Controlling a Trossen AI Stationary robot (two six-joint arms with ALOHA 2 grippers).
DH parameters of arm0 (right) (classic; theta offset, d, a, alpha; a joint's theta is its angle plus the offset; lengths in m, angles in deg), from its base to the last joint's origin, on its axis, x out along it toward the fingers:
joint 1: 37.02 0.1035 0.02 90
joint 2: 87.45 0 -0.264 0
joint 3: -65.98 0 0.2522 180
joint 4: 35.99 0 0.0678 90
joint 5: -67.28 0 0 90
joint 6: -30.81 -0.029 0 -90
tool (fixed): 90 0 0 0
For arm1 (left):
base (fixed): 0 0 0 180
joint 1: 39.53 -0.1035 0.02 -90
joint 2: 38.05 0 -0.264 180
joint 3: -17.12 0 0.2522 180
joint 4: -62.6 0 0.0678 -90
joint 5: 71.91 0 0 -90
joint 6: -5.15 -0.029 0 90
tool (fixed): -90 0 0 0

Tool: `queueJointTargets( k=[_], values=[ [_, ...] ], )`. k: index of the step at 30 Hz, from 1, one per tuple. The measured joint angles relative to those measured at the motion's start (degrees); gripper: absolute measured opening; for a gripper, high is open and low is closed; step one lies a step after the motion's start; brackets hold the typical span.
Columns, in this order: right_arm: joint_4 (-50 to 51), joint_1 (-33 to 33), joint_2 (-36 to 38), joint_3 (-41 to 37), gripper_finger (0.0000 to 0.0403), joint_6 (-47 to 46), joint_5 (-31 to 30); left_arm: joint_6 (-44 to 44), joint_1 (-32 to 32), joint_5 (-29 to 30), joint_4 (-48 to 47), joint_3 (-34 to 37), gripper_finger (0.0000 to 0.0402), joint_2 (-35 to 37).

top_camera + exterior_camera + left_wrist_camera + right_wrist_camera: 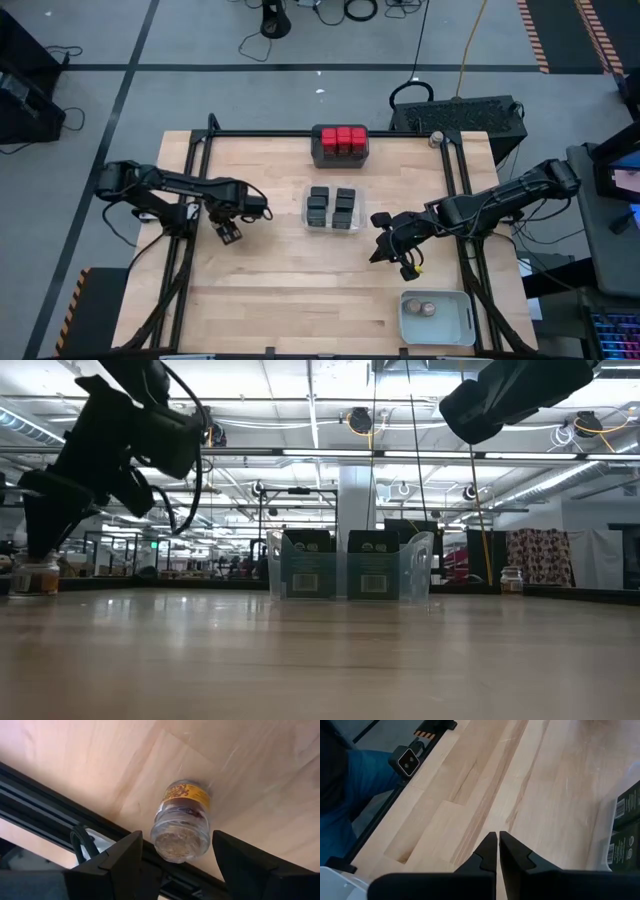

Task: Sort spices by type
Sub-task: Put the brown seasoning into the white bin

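A round clear jar [181, 822] with a yellow label stands upright on the wood beside the table's left black rail. It also shows at the far left of the low view as the jar [35, 575]. My left gripper [177, 837] is open just above it, one finger on either side, with gaps showing; from above, the left gripper [232, 232] covers the jar. My right gripper [497, 845] is shut and empty, hovering over bare wood right of centre [385, 248]. Red-topped spices [340, 140] fill a dark tray. Black boxes [333, 208] sit in a clear tray.
A pale grey tray [462, 325] at the near right corner holds two round jars [420, 307]. Another jar [437, 138] stands at the table's far right corner. Black rails run along both sides of the table. The near middle of the table is open wood.
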Motion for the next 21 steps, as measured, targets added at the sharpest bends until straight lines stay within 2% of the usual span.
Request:
queueJointTargets(
  k=[8, 17, 21],
  values=[
    [0.0, 0.0, 0.0, 0.0, 0.0000, -0.2, 0.0, -3.1, 0.0, -0.5, 0.3, 0.0, 0.0247, -4.4],
    [0.0, 0.0, 0.0, 0.0, 0.0000, -0.2, 0.0, -4.7, -0.7, -1.8, 1.3, 0.0, 0.0246, -6.3],
    [0.0, 0.0, 0.0, 0.0, 0.0000, -0.2, 0.0, -5.5, -1.4, -2.3, 1.4, 0.0, 0.0227, -6.3]
  ],
)
